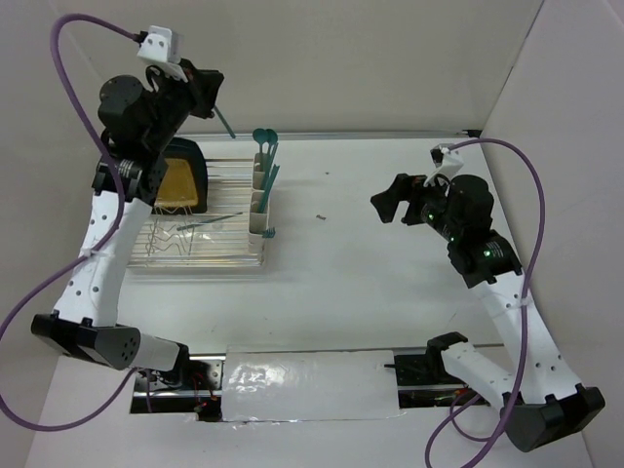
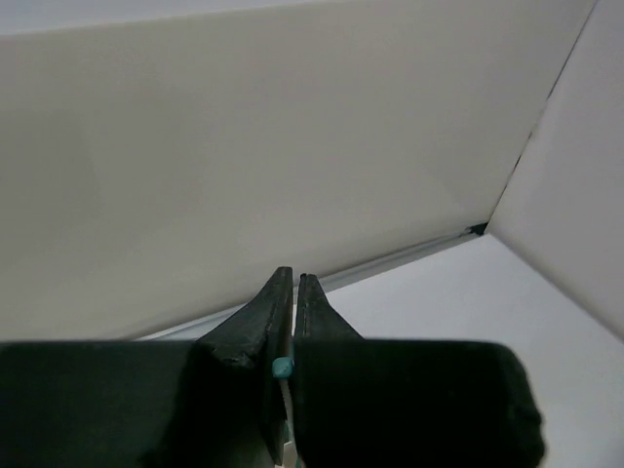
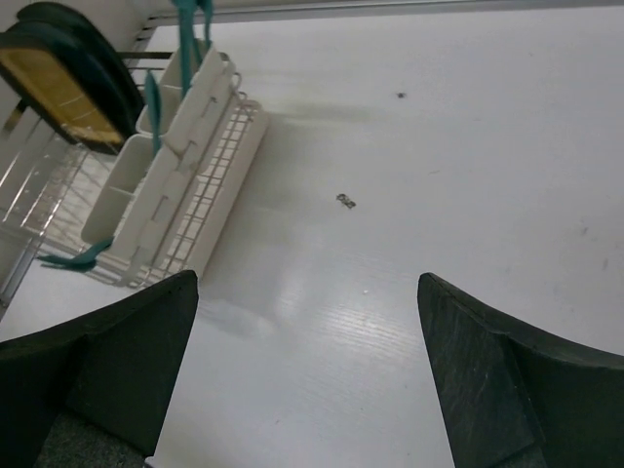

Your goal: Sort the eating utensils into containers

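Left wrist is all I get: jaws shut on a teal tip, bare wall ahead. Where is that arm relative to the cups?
Observer: In the top view the left jaws sit past the far edge of the dish rack. The teal utensil hangs from them, left of the cream cups, not over them.
Operator: Anything left to pick?
Observer: Yes, one loose utensil lies flat on the rack wires, left of the cups.
Operator: Right arm?
Observer: The right jaws are wide open and hold nothing, over bare table to the right of the cups.
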Robot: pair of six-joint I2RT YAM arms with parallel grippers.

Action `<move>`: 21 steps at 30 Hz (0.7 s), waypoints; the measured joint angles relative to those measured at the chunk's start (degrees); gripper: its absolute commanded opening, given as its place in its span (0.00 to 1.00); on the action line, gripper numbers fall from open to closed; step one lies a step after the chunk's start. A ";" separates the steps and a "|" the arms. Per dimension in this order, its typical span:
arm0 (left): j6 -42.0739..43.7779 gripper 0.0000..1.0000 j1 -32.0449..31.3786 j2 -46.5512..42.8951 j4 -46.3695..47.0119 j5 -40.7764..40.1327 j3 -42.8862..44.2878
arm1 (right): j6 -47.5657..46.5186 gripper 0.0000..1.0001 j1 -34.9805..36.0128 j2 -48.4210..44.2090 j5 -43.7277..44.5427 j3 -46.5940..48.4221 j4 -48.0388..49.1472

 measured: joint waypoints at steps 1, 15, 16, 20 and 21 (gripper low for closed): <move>0.76 0.00 0.02 -0.07 1.14 0.13 -1.14 | 0.13 1.00 0.00 0.00 1.27 -0.31 -0.11; 6.32 0.00 -0.57 8.02 9.11 3.10 -16.72 | 3.19 1.00 0.00 1.44 15.47 -2.91 -2.10; 6.32 0.00 -0.57 8.09 9.60 3.43 -16.72 | 3.37 1.00 -0.02 1.92 15.65 -3.10 -2.08; 6.25 0.00 -0.57 8.61 11.58 4.85 -16.72 | 3.91 1.00 0.00 4.04 16.39 -3.28 -2.05; 6.21 0.00 -0.57 8.70 11.98 5.29 -16.72 | 3.96 1.00 0.00 4.48 16.46 -3.28 -2.03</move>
